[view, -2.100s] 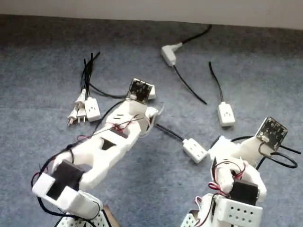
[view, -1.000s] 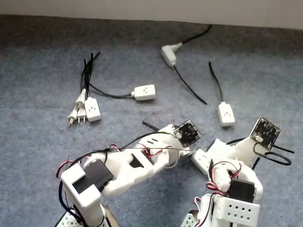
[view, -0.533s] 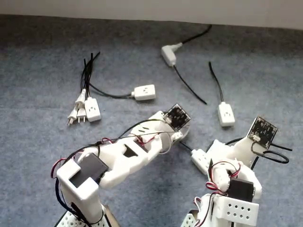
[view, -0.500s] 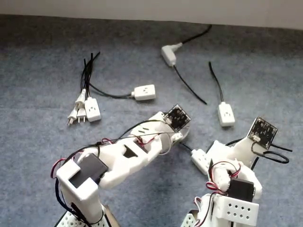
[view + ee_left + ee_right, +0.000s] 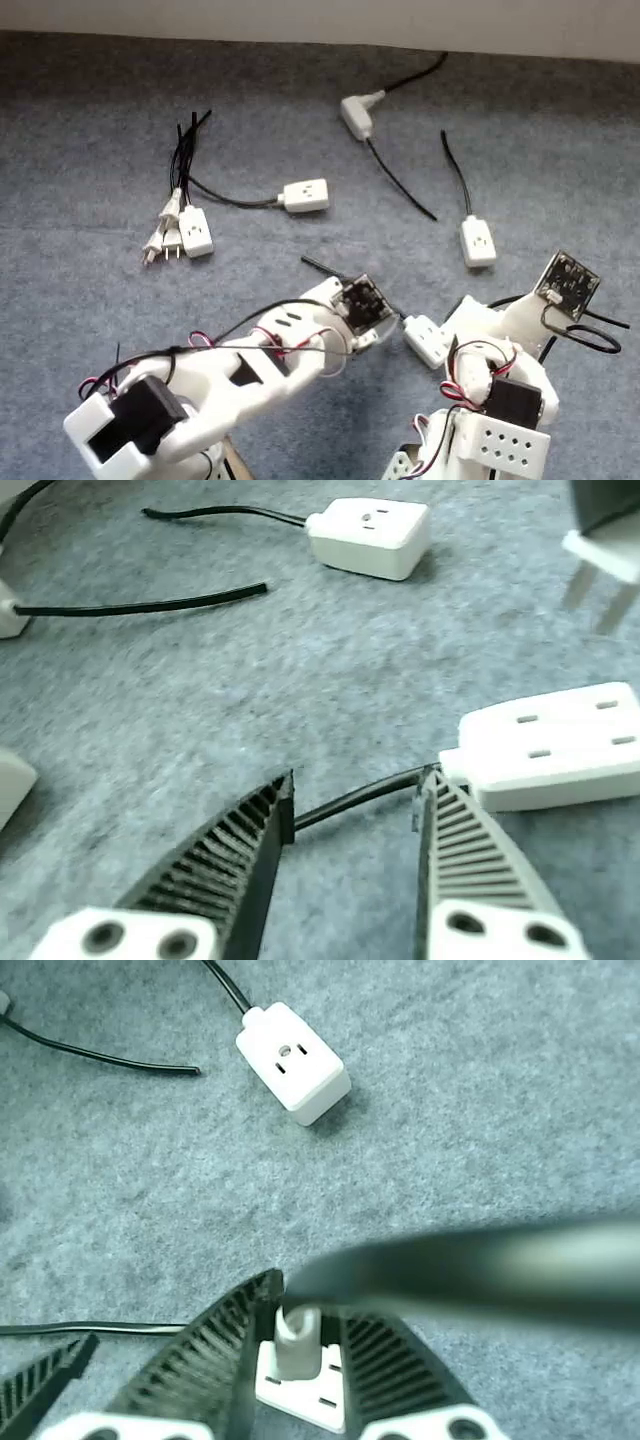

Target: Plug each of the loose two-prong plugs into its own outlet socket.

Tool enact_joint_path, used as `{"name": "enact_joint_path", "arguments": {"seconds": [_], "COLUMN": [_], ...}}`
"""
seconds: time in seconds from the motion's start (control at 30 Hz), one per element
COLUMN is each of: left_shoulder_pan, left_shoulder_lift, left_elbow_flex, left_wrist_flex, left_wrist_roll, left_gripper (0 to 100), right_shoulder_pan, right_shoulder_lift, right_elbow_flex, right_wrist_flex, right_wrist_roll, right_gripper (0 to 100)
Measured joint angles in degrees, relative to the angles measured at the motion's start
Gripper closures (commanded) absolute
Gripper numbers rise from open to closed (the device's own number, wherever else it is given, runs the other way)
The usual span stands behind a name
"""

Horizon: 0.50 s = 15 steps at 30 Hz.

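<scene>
- The left gripper (image 5: 355, 780), raised over the carpet (image 5: 100, 300) half a second ago, has dropped again. Its jaws stand open astride the black cord (image 5: 340, 802), just behind the near socket (image 5: 550, 745).
- The right gripper (image 5: 305, 1305) stays clamped on a two-prong plug (image 5: 297, 1348), held just above that socket (prongs not yet entered, per the left wrist view).
- The socket has not shifted in the last second.
- Judgement: the left arm looks placed to steady the socket for insertion. The other plugs (image 5: 168, 212) lie untouched, well apart.
</scene>
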Motion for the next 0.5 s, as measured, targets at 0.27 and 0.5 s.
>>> {"name": "enact_joint_path", "arguments": {"seconds": [0.27,0.5], "left_shoulder_pan": [5.2,12.0], "left_shoulder_lift": [3.1,3.3], "left_elbow_flex": [-1.1,-1.7], "left_wrist_flex": [3.3,3.3], "left_wrist_roll": [-0.1,-0.1], "left_gripper": [79,79], "right_shoulder_pan": [0.1,0.1], "right_shoulder_lift": [0.0,0.0], "right_elbow_flex": [0.0,0.0], "right_wrist_flex": [0.0,0.0], "right_wrist_roll": [0.0,0.0], "right_gripper": [99.1,99.1]}}
